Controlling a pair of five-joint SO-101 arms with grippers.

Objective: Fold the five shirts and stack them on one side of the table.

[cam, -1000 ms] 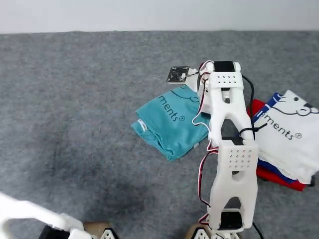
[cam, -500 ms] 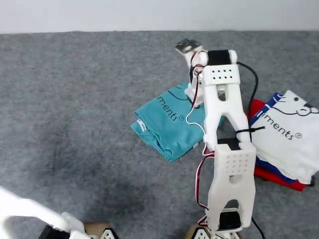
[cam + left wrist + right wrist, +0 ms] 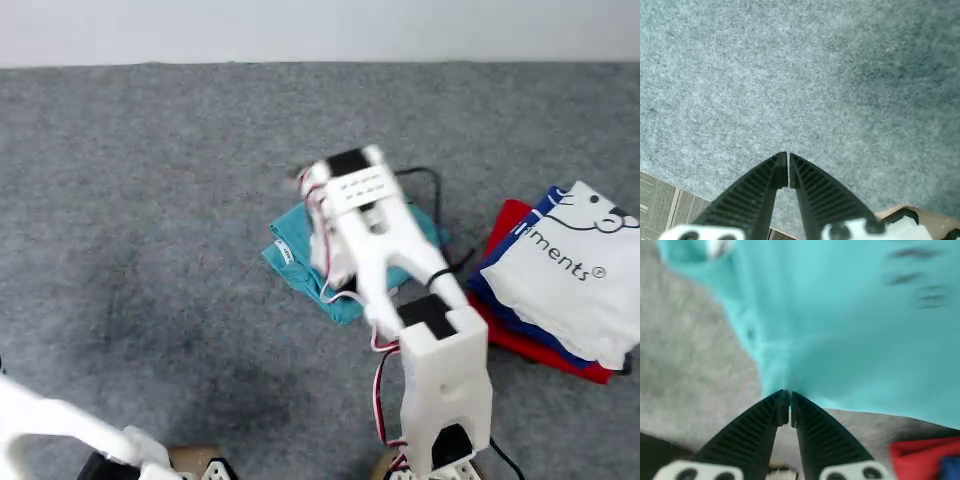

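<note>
Nearest the camera, at the tabletop's [image 3: 150, 200] near left corner, part of the left arm [image 3: 60, 428] lies low. Its own wrist view shows the left hand [image 3: 788, 159] with the two black ribbed jaws brought together, only a hairline slit between the tips and nothing in them. It hangs over bare grey felt, with a strip of tiled floor [image 3: 655, 220] showing past the edge.

The right arm [image 3: 400, 260] rises from its base at the near edge and leans away and to the left, its wrist over the teal shirt [image 3: 296, 250]. The right hand [image 3: 786, 394] is closed as well, its tips meeting right at the near hem of the teal cloth, where a crease runs down towards them. No cloth is seen between the jaws, and whether they nip the hem cannot be told.

The teal shirt lies folded near the middle of the tabletop, partly under the arm, one corner pointing towards the near edge.

To the right, near the side edge, sits the stack — a red shirt [image 3: 505, 222] at the bottom, a blue shirt [image 3: 497, 300] on it, and a white shirt [image 3: 570, 270] with dark print on top. The stack lies apart from the teal shirt.

Beyond the tabletop's far edge runs a pale wall [image 3: 300, 30].
</note>
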